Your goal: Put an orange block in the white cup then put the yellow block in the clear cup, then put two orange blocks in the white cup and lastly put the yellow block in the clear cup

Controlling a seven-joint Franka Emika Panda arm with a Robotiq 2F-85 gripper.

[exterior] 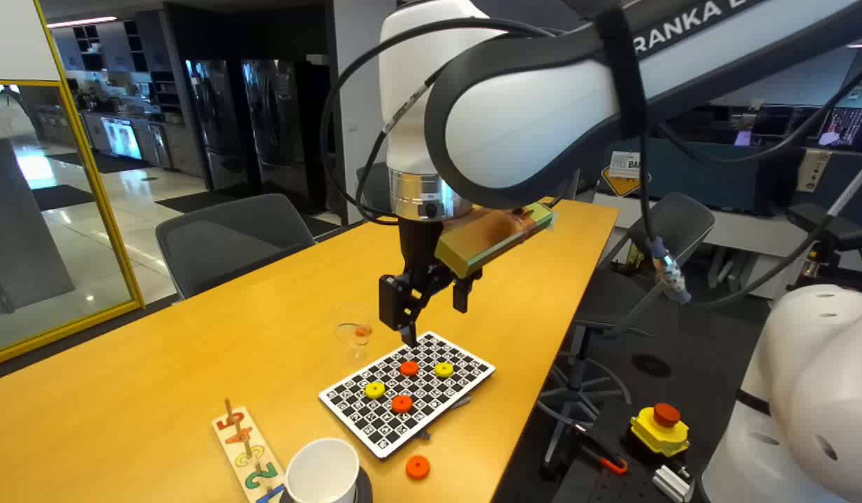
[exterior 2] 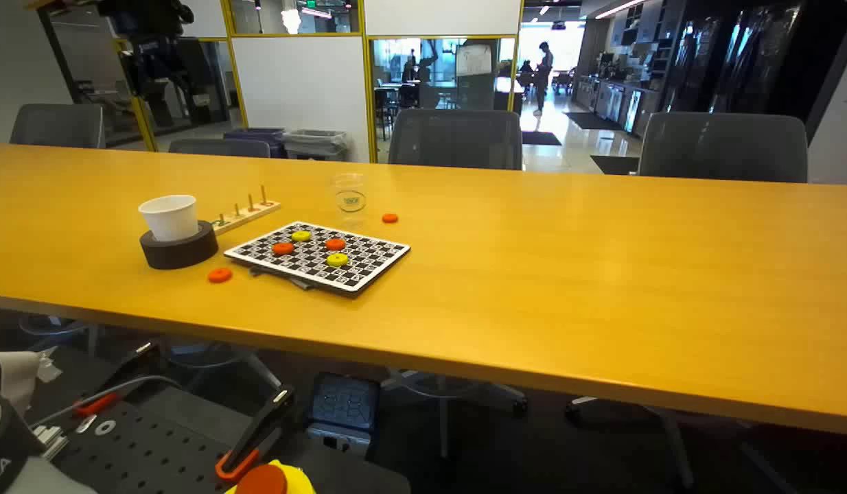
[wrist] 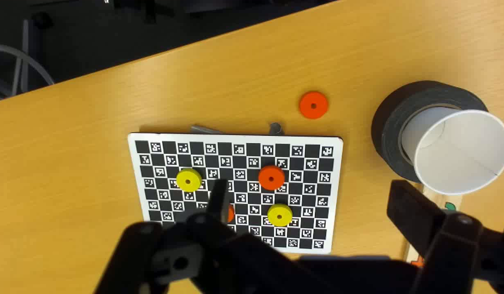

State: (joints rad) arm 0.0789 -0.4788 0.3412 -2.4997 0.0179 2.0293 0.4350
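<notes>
Above the table, the gripper had its fingers wide apart.
The checkered board, with some open room to the table edge, carried two orange blocks and two yellow blocks; the white cup and the clear cup stood near it.

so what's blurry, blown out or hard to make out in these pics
Wrist view: the black two-fingered hand looks soft and out of focus, the black-and-white checkered board crisp; in an exterior view, the far-off standing person is a dark silhouette against washed-out light; in both exterior views, the small transparent cup nearly melts into the yellowish wooden table.
</notes>
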